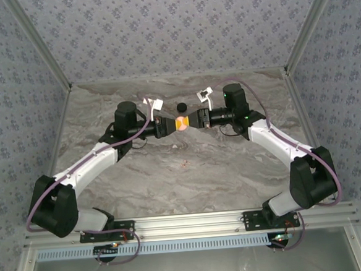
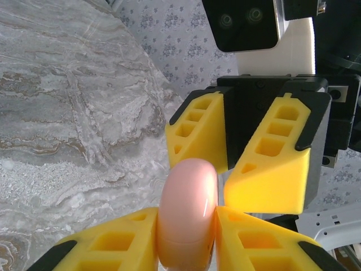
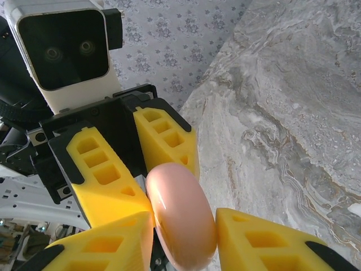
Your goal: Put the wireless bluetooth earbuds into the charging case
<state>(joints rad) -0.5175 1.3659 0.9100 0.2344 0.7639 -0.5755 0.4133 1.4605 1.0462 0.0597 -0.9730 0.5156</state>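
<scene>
The salmon-pink charging case (image 1: 182, 123) hangs above the middle of the table, held flat between both arms. My left gripper (image 1: 174, 124) comes in from the left and is shut on the case (image 2: 189, 203), one yellow pad pressed on each flat face. My right gripper (image 1: 191, 121) faces it from the right, and its fingers (image 2: 271, 164) straddle the right-hand rim. In the right wrist view, both of its pads (image 3: 113, 243) lie against the case (image 3: 183, 220). The case is closed. The earbuds are out of view.
A round black puck (image 1: 180, 107) lies on the marble table (image 1: 171, 173) just behind the grippers. White cameras sit on both wrists. Patterned walls close in the back and the sides, and an aluminium rail (image 1: 192, 220) runs along the near edge.
</scene>
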